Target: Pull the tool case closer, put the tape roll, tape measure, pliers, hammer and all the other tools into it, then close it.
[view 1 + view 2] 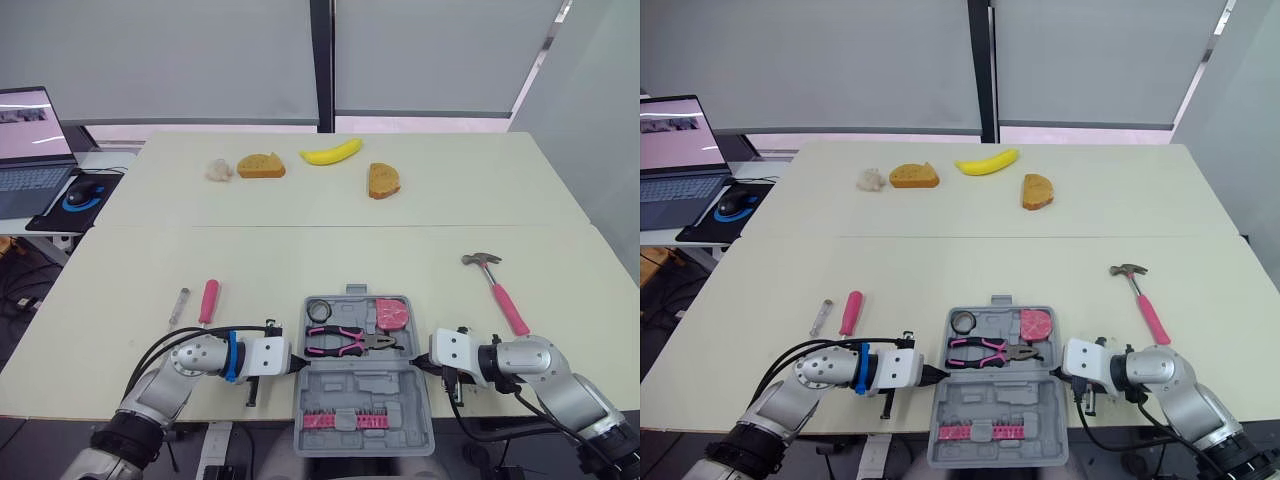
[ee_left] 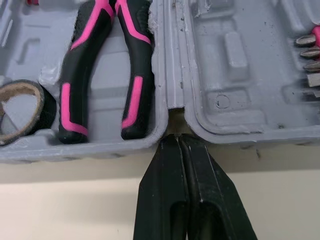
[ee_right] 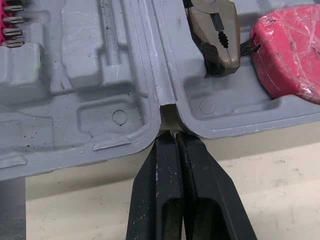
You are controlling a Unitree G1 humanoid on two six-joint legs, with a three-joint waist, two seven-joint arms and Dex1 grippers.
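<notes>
The grey tool case (image 1: 362,385) lies open at the table's front edge, its lid half with a pink bit strip (image 1: 347,420) reaching past the edge. Inside lie the tape roll (image 1: 318,309), pink-black pliers (image 1: 345,341) and pink tape measure (image 1: 393,313). My left gripper (image 1: 297,363) is shut, its tips touching the case's left hinge notch (image 2: 175,107). On the other side, the shut right gripper (image 1: 425,362) meets the right hinge notch (image 3: 167,107). The pink-handled hammer (image 1: 500,288) rests on the table to the right, a pink screwdriver (image 1: 208,299) and small metal tool (image 1: 179,304) to the left.
At the far side of the table are a banana (image 1: 332,153), two bread pieces (image 1: 261,165) (image 1: 383,180) and a white lump (image 1: 219,170). A laptop (image 1: 30,150) and mouse (image 1: 83,193) sit on a side desk at the far left.
</notes>
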